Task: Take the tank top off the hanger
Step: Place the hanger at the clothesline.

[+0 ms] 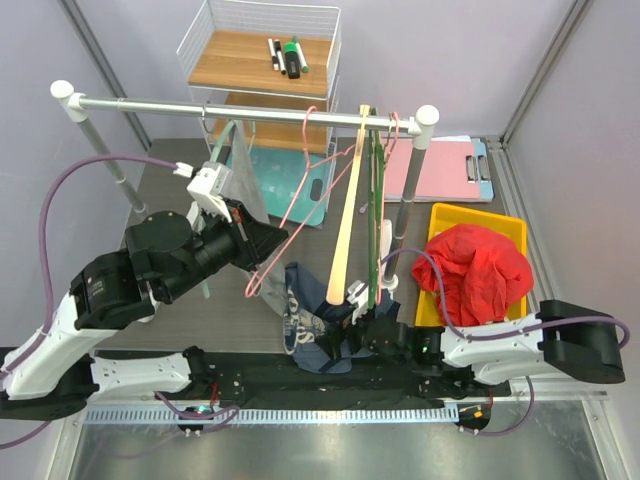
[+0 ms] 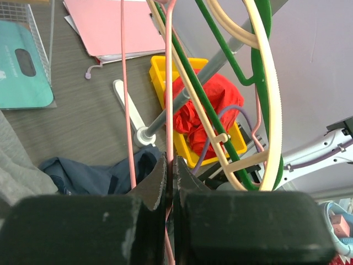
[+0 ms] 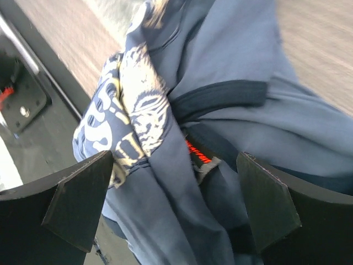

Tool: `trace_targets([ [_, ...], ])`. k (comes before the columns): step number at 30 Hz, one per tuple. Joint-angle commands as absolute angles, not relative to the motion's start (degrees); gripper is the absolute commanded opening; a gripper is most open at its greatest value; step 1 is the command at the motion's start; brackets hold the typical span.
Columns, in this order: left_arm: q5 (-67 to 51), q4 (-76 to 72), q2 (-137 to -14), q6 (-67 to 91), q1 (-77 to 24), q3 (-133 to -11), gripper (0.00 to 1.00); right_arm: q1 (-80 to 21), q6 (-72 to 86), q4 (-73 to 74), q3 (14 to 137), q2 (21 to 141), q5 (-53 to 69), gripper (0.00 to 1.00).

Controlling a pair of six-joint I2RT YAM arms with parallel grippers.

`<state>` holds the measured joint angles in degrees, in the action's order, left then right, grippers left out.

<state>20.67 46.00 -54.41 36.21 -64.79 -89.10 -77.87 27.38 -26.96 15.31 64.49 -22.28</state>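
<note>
The navy tank top (image 1: pixel 305 320) with a pale print lies crumpled on the table in front of the rail, off the hanger. The pink wire hanger (image 1: pixel 308 125) hangs by its hook from the rail and swings out to the left. My left gripper (image 1: pixel 275 240) is shut on the hanger's wire, which runs between the closed jaws in the left wrist view (image 2: pixel 170 165). The tank top shows below it (image 2: pixel 94 176). My right gripper (image 1: pixel 352 335) is open low over the tank top. In the right wrist view (image 3: pixel 176 204) the navy cloth (image 3: pixel 220 127) fills the gap between the spread fingers.
A cream wooden hanger (image 1: pixel 345 220) and a green hanger (image 1: pixel 376 200) hang on the rail (image 1: pixel 250 107). A grey garment (image 1: pixel 240 170) hangs at left. A yellow bin (image 1: pixel 505 225) holds a red cloth (image 1: pixel 478 270). A wire shelf (image 1: pixel 262 60) and a pink clipboard (image 1: pixel 430 165) stand behind.
</note>
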Motion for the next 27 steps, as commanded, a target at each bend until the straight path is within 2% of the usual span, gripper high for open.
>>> trace_targets([
  [1, 21.5, 41.6, -53.6, 36.8, -64.7, -87.7, 0.0, -78.7, 23.5, -34.0, 18.5, 68.6, -19.7, 1.0],
  [4, 22.5, 41.6, -52.1, 36.7, -64.7, -86.7, 0.09, -78.7, 23.5, -34.1, 18.1, 70.5, -18.7, 1.0],
  [8, 22.5, 41.7, -50.1, 36.3, -64.6, -85.8, 0.38, -78.8, 26.4, -28.8, 17.8, 71.7, -22.9, 1.0],
  [10, 22.6, 41.8, -49.0, 36.0, -64.7, -85.3, 0.47, -78.8, 28.1, -27.3, 16.9, 72.0, -26.2, 1.0],
  [11, 22.6, 41.8, -48.6, 35.8, -64.7, -85.3, 0.55, -78.8, 28.7, -27.4, 16.2, 72.0, -26.4, 1.0],
  [14, 21.6, 41.9, -47.3, 35.3, -64.8, -85.2, 0.66, -78.8, 30.9, -29.8, 13.3, 72.1, -26.6, 0.95],
  [17, 20.4, 42.1, -46.0, 34.5, -64.7, -85.7, 0.72, -78.8, 32.3, -31.4, 11.5, 72.9, -27.1, 0.89],
  [19, 20.1, 42.9, -45.5, 34.3, -64.7, -86.6, 0.73, -78.8, 33.7, -32.2, 10.5, 73.4, -27.4, 0.79],
  [20, 20.1, 43.8, -45.0, 34.3, -64.6, -86.9, 0.73, -78.8, 33.9, -33.3, 10.2, 73.5, -27.3, 0.71],
  [21, 20.1, 44.0, -44.7, 34.4, -64.7, -87.2, 0.73, -78.8, 34.6, -34.0, 9.8, 73.4, -27.2, 0.57],
  [23, 20.0, 44.4, -43.2, 34.6, -64.7, -87.4, 0.74, -78.8, 36.0, -36.6, 8.4, 72.8, -26.7, 0.45],
  [24, 20.0, 44.4, -42.6, 34.8, -64.6, -87.3, 0.74, -78.8, 36.5, -37.1, 7.8, 72.3, -26.8, 0.33],
  [27, 20.4, 44.6, -40.6, 34.9, -64.6, -87.0, 0.74, -78.8, 37.4, -35.5, 7.8, 69.1, -27.2, 0.14],
])
